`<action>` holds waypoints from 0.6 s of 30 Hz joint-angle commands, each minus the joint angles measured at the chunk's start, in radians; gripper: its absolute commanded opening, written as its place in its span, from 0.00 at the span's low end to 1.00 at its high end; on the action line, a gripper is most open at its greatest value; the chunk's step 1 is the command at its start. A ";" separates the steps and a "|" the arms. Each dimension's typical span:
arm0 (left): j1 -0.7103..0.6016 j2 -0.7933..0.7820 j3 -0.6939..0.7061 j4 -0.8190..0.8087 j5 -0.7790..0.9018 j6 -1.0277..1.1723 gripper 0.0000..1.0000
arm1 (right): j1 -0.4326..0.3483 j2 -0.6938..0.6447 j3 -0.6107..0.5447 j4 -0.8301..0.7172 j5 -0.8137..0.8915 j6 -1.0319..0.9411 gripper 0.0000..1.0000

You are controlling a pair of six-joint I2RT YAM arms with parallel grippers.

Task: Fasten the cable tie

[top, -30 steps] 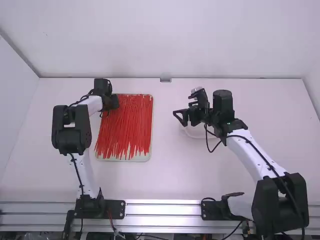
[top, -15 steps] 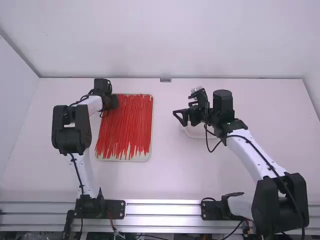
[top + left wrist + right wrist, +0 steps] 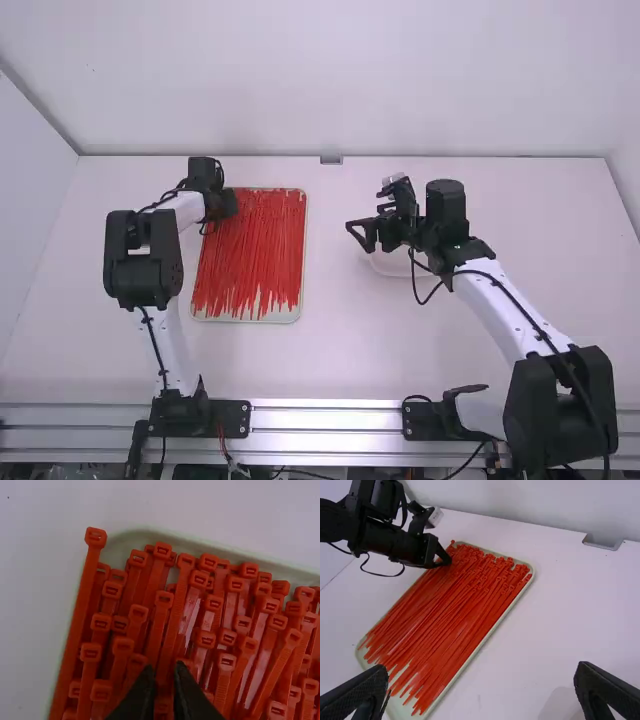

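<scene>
Left fingers closed further; left gripper (image 3: 162,669) on ties (image 3: 163,601), hold unclear.

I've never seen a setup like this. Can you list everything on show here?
red plastic cable ties: many, red, piled lengthwise in the tray
pale rounded rectangular tray: one, pale green, on the table's left half
white table: one, white, under everything
small grey block: one, grey, middle of the table's far edge
left arm, right arm: two, white with black joints, bases at the near edge
left pincer: black, shut on a tie at the tray's far left corner
right pincer: black, open, raised right of the tray
</scene>
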 commanded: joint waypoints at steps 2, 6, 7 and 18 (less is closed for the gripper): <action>0.000 0.003 -0.008 -0.004 -0.008 -0.007 0.11 | 0.004 0.007 0.034 -0.001 -0.003 -0.005 0.99; 0.000 0.003 -0.008 -0.005 -0.007 -0.007 0.09 | 0.001 0.007 0.034 -0.003 -0.003 -0.005 0.99; 0.000 0.003 -0.008 -0.005 -0.007 -0.006 0.09 | 0.001 0.007 0.034 -0.003 -0.003 -0.005 0.99; 0.000 0.003 -0.008 0.006 -0.004 -0.024 0.05 | 0.008 0.007 0.034 -0.004 -0.003 -0.005 0.99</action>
